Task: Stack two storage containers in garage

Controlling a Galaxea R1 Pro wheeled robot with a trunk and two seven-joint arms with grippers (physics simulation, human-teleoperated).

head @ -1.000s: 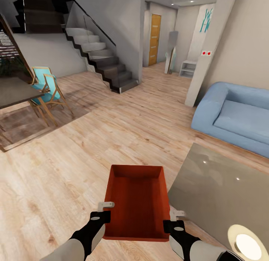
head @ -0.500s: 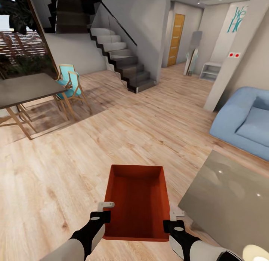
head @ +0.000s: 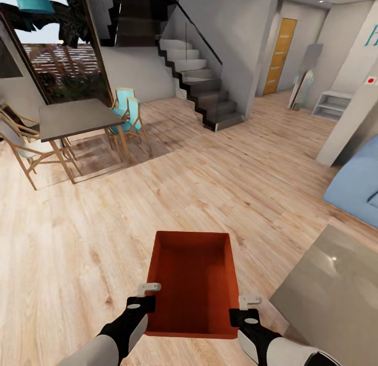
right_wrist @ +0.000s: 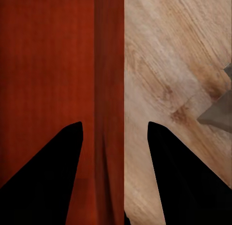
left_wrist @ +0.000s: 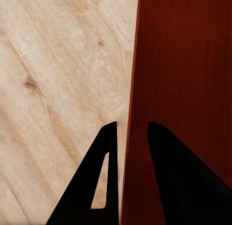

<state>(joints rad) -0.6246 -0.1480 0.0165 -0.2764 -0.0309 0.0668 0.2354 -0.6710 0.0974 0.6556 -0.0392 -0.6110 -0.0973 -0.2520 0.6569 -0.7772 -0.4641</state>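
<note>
You are carrying one orange-red rectangular open-top storage bin (head: pixel 191 284) out in front of you, held level above the light wood-plank floor (head: pixel 220 187) of the living room, with its long sides running away from you. Your left gripper (head: pixel 148 297) is clamped on the bin's left wall near the near corner; in the left wrist view (left_wrist: pixel 131 130) one dark finger sits outside the thin wall and the other inside. Your right gripper (head: pixel 240 308) grips the right wall the same way, and the right wrist view (right_wrist: pixel 115 128) shows its two fingers straddling that wall. The bin is empty, its inside plain. Just to the right of it lies a grey glass tabletop (head: pixel 336 298), near but not touching. Farther right is a piece of the blue sofa (head: pixel 357 185). Ahead to the left stands a grey dining table (head: pixel 76 117) with wooden chairs with turquoise seats (head: pixel 128 114), then a dark staircase (head: pixel 205 90), and an orange wooden door (head: pixel 281 54) down the hall
</note>
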